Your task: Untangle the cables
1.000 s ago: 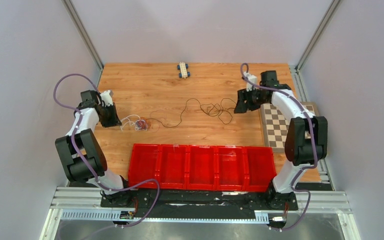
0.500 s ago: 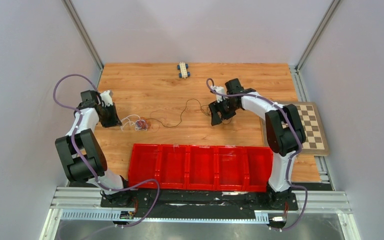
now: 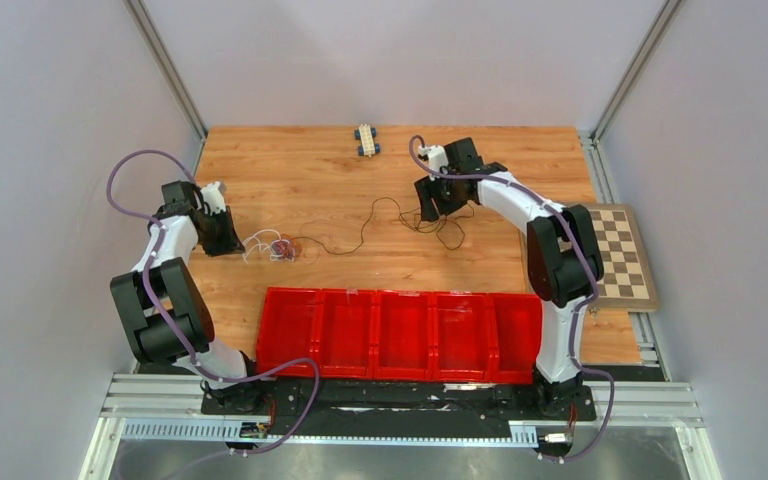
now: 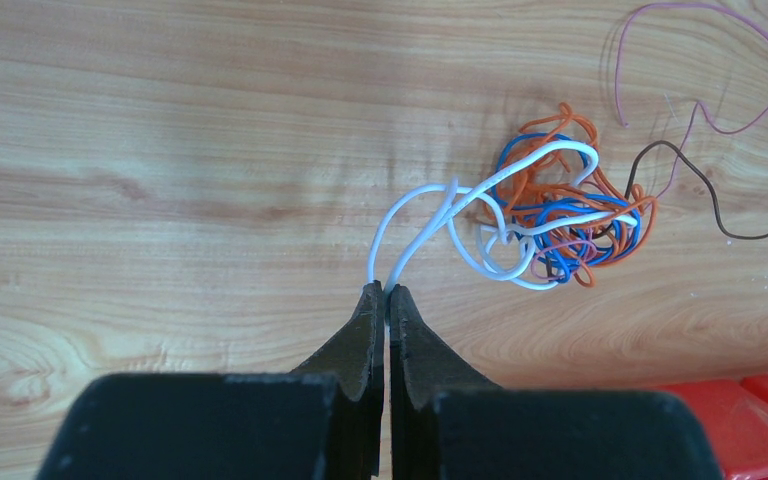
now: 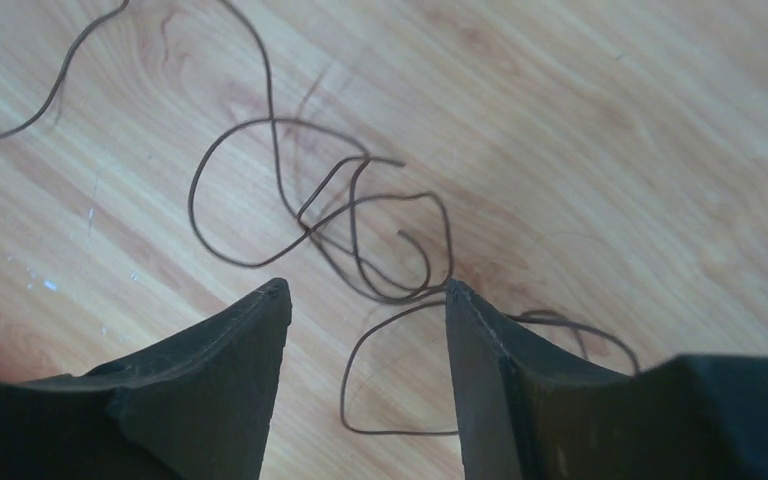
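A small knot of cables (image 4: 560, 225) in orange, blue, white and pink lies on the wooden table (image 3: 300, 175), and shows in the top view (image 3: 278, 247) left of centre. My left gripper (image 4: 386, 292) is shut on the white cable (image 4: 415, 222), a loop that runs out of the knot. A long dark cable (image 3: 400, 218) trails from the knot to the right and ends in loose coils (image 5: 360, 235). My right gripper (image 5: 365, 290) is open just above those coils, with one loop lying between its fingers, and shows in the top view (image 3: 428, 212).
A row of red bins (image 3: 400, 335) stands along the near side. A chessboard (image 3: 622, 255) lies at the right edge. A small toy car (image 3: 367, 139) sits at the far edge. A thin pink cable (image 4: 705, 70) lies beyond the knot.
My right arm has swung left from beside the chessboard to over the dark coils. My left arm has not moved.
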You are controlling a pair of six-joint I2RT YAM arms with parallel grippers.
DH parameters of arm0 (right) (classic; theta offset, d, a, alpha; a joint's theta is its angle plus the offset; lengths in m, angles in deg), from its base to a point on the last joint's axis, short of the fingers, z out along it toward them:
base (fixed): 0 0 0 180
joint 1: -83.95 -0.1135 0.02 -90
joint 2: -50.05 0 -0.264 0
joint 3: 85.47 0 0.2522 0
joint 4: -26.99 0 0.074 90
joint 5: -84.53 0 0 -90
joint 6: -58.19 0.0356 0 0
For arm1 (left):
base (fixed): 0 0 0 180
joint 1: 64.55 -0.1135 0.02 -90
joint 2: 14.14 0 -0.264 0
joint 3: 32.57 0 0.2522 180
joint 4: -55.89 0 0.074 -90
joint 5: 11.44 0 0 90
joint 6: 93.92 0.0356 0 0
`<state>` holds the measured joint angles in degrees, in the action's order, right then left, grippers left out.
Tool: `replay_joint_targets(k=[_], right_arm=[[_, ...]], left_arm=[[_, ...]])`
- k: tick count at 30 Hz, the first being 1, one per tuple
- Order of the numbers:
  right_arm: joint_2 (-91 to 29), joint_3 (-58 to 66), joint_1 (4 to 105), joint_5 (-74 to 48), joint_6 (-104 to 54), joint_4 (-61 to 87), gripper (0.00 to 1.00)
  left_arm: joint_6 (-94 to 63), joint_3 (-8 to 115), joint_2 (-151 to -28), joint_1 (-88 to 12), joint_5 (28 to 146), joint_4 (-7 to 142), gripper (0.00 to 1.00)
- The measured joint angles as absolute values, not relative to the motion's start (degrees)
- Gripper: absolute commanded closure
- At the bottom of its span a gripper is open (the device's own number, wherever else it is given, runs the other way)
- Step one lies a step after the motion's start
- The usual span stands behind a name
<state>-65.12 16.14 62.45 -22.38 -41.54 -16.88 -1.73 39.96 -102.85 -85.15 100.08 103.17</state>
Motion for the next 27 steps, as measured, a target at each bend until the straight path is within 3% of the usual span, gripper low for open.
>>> replay_joint_targets(k=[5, 8, 10, 15, 16, 22, 27], right_arm=[[-68.6, 20.5, 62.4, -20.3, -42.7, -16.2, 0.37], [-71.2, 21.5, 62.4, -19.2, -43.7, -15.7, 0.41], [-72.9, 21.6, 62.4, -18.6, -44.7, -15.8, 0.50], [-74.2, 21.6, 62.7, -18.1, -46.7, -16.0, 0.96], [-74.0, 21.5, 63.0, -18.4, -46.9, -16.1, 1.00], [-67.4, 19.8, 65.4, -19.9, -48.4, -17.8, 1.00], [-55.7, 19.8, 73.2, -20.6, -49.9, -17.8, 1.00]], left_arm=[[-2.2, 40.0, -102.8, -85.1, 100.1, 103.2, 1.00], [-2.3, 40.0, -102.8, -85.1, 100.1, 103.3, 1.00], [-2.4, 40.0, -102.8, -85.1, 100.1, 103.3, 1.00], [-2.6, 40.0, -102.8, -85.1, 100.1, 103.3, 1.00], [-2.6, 40.0, -102.8, -85.1, 100.1, 103.3, 1.00], [-2.5, 40.0, -103.3, -85.1, 99.3, 103.3, 1.00], [-2.4, 40.0, -104.1, -85.1, 97.4, 103.3, 1.00]])
